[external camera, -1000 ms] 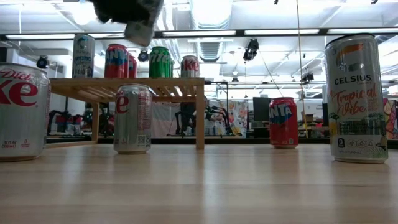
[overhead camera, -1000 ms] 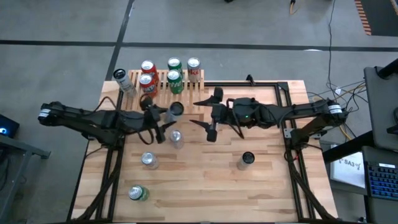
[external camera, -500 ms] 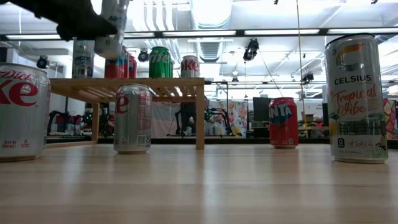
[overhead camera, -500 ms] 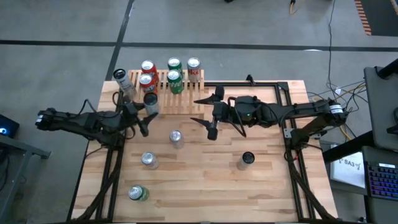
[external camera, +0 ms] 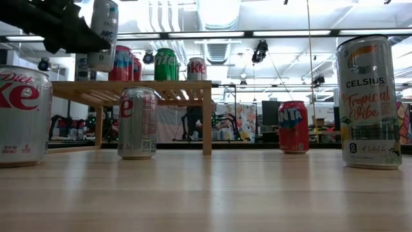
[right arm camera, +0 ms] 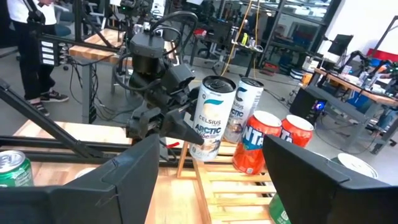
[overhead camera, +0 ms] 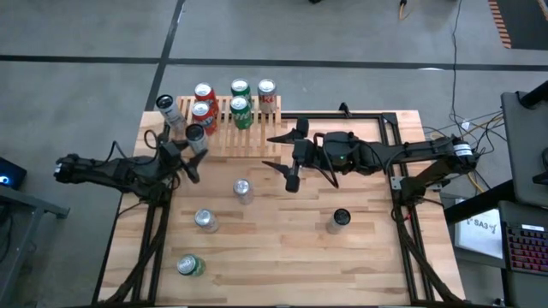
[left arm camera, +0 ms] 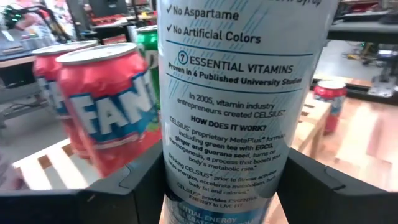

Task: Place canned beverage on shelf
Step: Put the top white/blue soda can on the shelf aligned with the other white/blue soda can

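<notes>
The left gripper (overhead camera: 190,147) holds a tall white can (overhead camera: 195,134) clamped between its fingers, raised in the air over the left end of the shelf (overhead camera: 257,115), just in front of a red can (overhead camera: 202,113) and near another white can (overhead camera: 169,111). On the slats also stand a second red can (overhead camera: 204,92), two green cans (overhead camera: 241,109) and a silver one (overhead camera: 266,90). The right gripper (overhead camera: 291,160) hangs over the table (overhead camera: 368,248) beside the shelf, its fingers spread wide and empty.
</notes>
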Robot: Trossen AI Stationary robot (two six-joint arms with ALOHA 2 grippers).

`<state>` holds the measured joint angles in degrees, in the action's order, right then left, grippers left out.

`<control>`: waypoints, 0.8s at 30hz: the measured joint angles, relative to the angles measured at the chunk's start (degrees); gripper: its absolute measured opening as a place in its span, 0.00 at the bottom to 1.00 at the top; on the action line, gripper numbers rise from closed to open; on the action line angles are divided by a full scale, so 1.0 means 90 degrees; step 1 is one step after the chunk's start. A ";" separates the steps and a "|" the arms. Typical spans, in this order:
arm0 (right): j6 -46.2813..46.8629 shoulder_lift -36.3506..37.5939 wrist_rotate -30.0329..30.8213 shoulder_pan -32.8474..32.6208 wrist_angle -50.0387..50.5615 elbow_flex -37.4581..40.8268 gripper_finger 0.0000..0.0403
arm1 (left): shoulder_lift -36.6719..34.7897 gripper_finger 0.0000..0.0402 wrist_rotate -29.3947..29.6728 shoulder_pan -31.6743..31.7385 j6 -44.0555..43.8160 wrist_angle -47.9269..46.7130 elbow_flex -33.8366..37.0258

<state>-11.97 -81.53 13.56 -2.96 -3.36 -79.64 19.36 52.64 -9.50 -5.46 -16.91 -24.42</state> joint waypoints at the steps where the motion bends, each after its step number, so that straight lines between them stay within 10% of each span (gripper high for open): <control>1: 0.0000 -0.0001 0.0000 0.0000 0.0000 0.0000 0.67 | -0.0056 0.56 0.0088 0.0000 -0.0001 -0.0040 0.0030; 24: -0.0005 -0.0013 0.0000 0.0000 0.0002 0.0002 0.66 | -0.0031 0.56 0.0825 0.0000 -0.0970 -0.0103 0.0265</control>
<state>-12.01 -81.65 13.56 -2.96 -3.33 -79.61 19.08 60.07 -9.50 -14.19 -17.84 -22.04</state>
